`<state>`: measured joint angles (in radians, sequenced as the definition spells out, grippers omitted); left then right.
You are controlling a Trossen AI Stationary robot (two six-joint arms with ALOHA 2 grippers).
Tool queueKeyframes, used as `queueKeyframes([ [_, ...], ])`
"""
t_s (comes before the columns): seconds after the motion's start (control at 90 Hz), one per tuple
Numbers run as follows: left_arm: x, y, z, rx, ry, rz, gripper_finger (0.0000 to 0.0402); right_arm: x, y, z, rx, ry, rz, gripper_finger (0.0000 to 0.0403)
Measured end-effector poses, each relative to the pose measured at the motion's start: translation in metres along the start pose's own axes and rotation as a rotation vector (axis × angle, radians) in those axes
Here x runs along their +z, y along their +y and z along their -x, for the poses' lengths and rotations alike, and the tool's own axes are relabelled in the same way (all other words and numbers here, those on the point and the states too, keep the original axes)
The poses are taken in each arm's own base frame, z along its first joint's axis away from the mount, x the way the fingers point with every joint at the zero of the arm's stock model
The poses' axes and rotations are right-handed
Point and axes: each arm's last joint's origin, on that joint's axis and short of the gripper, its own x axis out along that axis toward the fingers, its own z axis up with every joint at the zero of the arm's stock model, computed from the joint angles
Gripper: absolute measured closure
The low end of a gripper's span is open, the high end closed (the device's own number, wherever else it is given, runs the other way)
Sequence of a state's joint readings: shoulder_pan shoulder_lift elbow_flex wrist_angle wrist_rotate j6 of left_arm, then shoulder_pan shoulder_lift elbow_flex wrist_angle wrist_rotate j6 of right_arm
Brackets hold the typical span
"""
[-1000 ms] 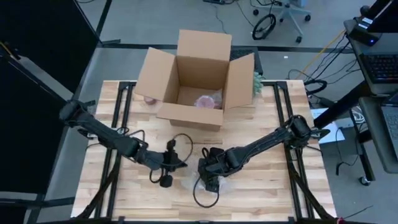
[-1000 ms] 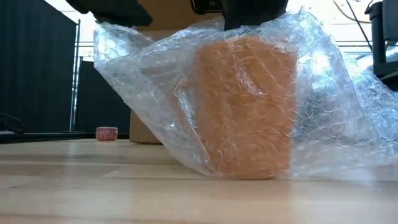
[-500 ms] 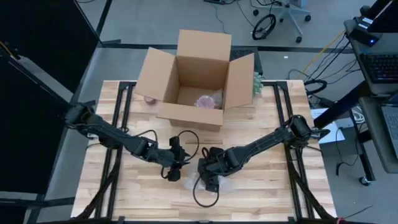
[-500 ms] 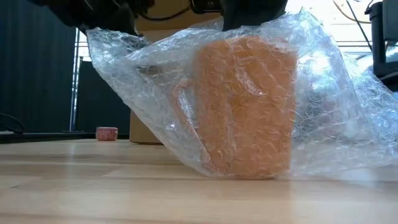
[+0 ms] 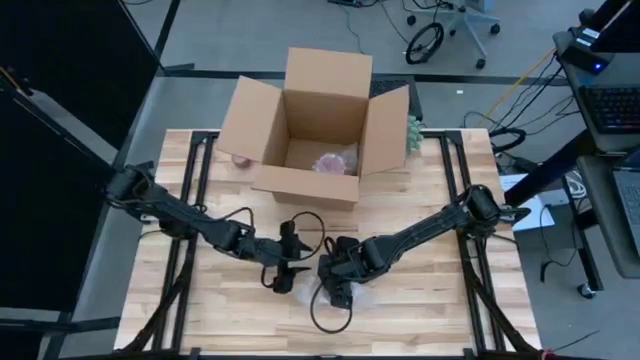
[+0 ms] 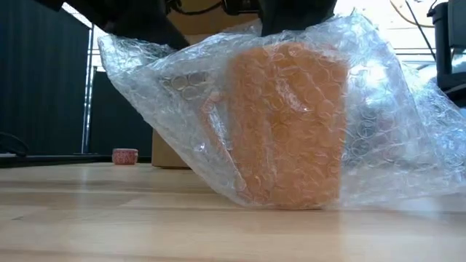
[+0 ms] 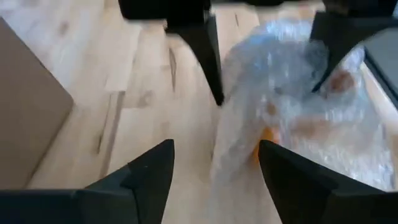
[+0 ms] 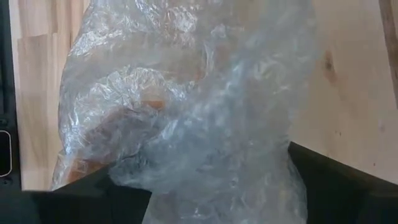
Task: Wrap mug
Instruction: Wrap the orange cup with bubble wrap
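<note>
An orange mug [image 6: 287,124] is seen upright on the wooden counter [image 5: 440,300], draped in bubble wrap [image 6: 378,124]. The left gripper [image 5: 284,272] is spread open beside the wrap. The right gripper [image 5: 337,280] appears spread open at the wrap. An open cardboard box [image 5: 315,125] stands behind.

Open cardboard box [image 5: 318,130] sits at the far side of the wooden desk [image 5: 440,310], something pinkish [image 5: 330,162] inside it. Small red-patterned roll [image 6: 125,156] left of the box. Office chair [image 5: 462,22] on the floor behind.
</note>
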<state>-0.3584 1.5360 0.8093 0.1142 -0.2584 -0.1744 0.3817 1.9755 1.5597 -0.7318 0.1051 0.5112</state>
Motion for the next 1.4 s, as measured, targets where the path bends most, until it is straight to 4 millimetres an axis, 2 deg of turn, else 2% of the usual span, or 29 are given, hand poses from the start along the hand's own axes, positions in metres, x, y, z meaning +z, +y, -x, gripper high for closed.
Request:
queueKeyframes([
  [0.089,-0.006,-0.001,-0.008,0.004,0.022,-0.006,0.0233,0.000,0.000,0.000,0.001,-0.001,0.000,0.0093],
  [0.244,-0.001,-0.003,-0.008,0.012,0.003,-0.019,0.0364,0.000,0.000,0.000,0.001,-0.001,-0.004,0.0093],
  [0.3,0.002,-0.004,-0.008,0.012,-0.005,-0.037,0.0388,0.000,0.000,0.002,0.000,0.000,-0.009,0.0093],
  [0.533,0.008,-0.008,-0.007,0.003,-0.018,-0.066,0.0397,0.003,-0.002,0.033,0.030,-0.051,-0.024,0.0093],
  [0.689,0.008,-0.008,-0.006,0.003,-0.017,-0.083,0.0400,-0.003,-0.006,0.060,0.028,-0.039,-0.063,0.0093],
  [0.8,0.009,-0.009,-0.006,0.003,-0.020,-0.082,0.0401,-0.011,0.000,0.065,-0.022,-0.034,-0.086,0.0093],
  [0.933,0.011,-0.010,-0.006,-0.003,-0.040,-0.078,0.0401,-0.015,0.007,0.065,-0.147,-0.129,-0.117,0.0093],
  [1.089,0.017,-0.015,-0.004,-0.019,-0.065,-0.081,0.0401,-0.017,0.013,0.057,-0.211,-0.175,-0.173,0.0093],
  [1.4,0.029,-0.029,0.001,-0.075,-0.105,-0.094,0.0401,-0.029,0.027,0.015,-0.239,-0.090,-0.144,0.0093],
])
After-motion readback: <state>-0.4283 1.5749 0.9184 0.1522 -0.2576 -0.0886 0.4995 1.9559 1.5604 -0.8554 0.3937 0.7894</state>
